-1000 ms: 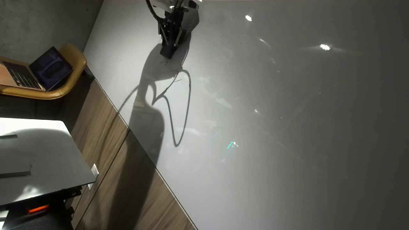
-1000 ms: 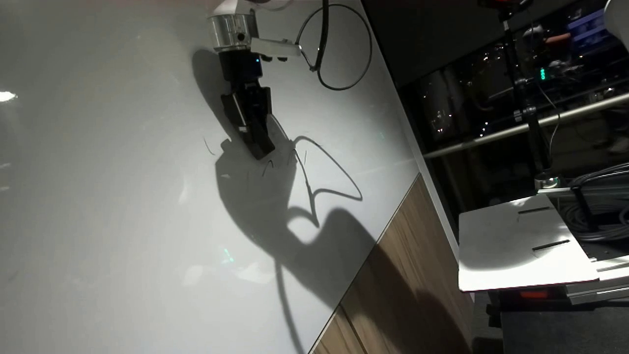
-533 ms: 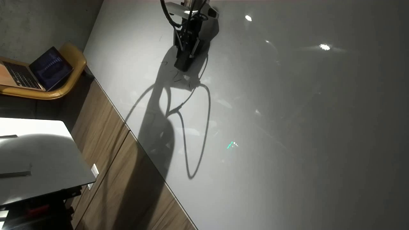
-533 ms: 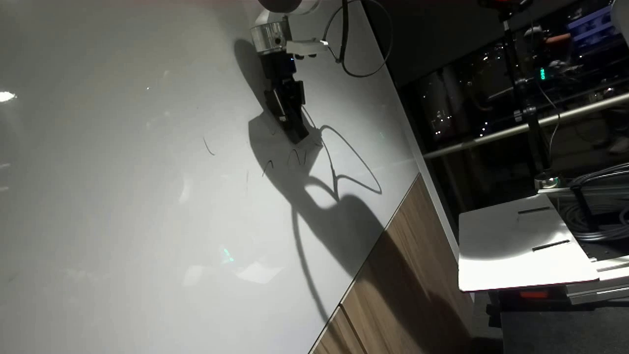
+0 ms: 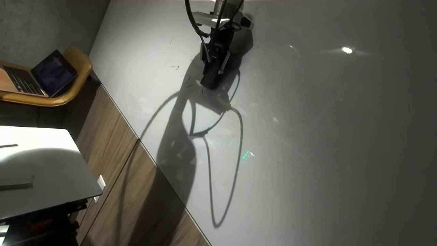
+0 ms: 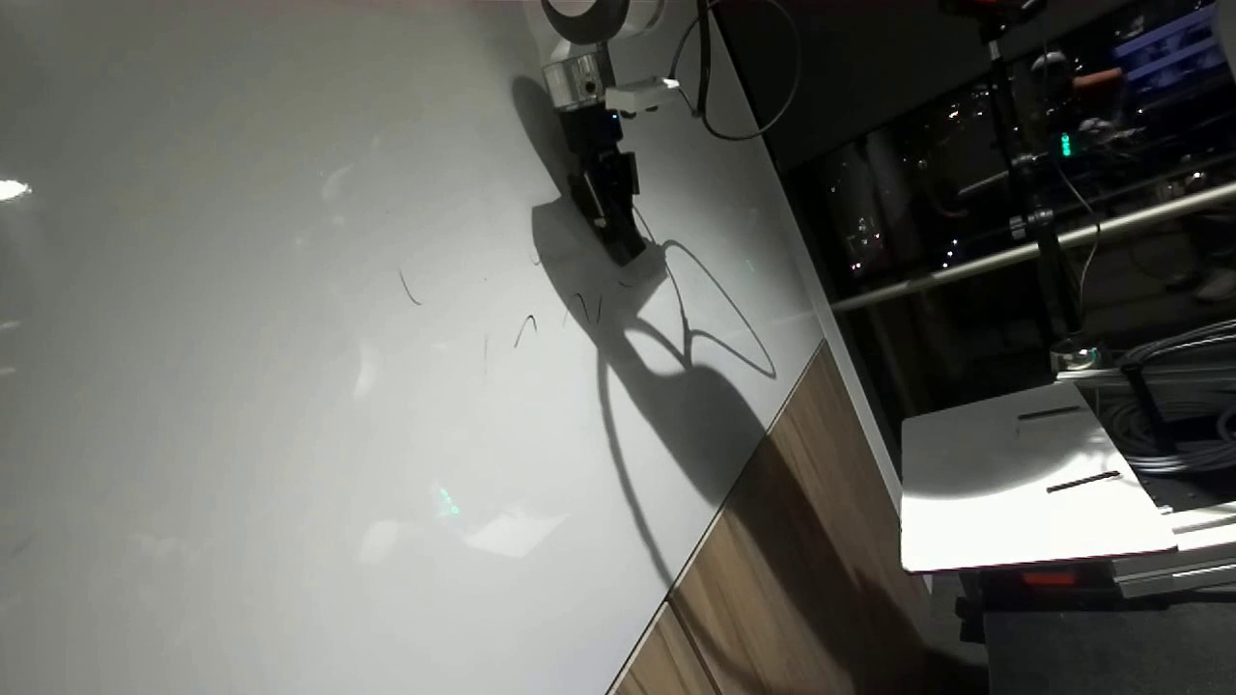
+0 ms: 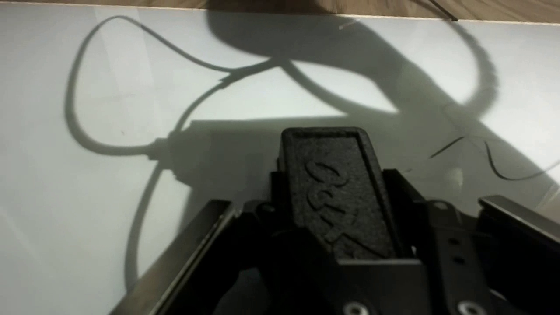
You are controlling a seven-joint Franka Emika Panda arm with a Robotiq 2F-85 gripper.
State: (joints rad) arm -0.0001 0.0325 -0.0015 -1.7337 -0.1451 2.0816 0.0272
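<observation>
In an exterior view, left to right: laptop (image 5: 51, 73), open, on yellow chair (image 5: 82, 63); pale plate (image 5: 51, 171) with dark strips (image 5: 15, 187), below chair; wood panel (image 5: 106, 140), along slanted edge of whiteboard (image 5: 300, 191); arm shadow (image 5: 175, 143) across both; thin black marks (image 5: 188, 81) on whiteboard. Right of marks: claw (image 7: 333, 177), clamped on block (image 7: 337, 203), dark, lettered face showing in wrist view. Block over whiteboard, near marks; contact with whiteboard unclear. Far right: bright glare (image 5: 347, 50).
</observation>
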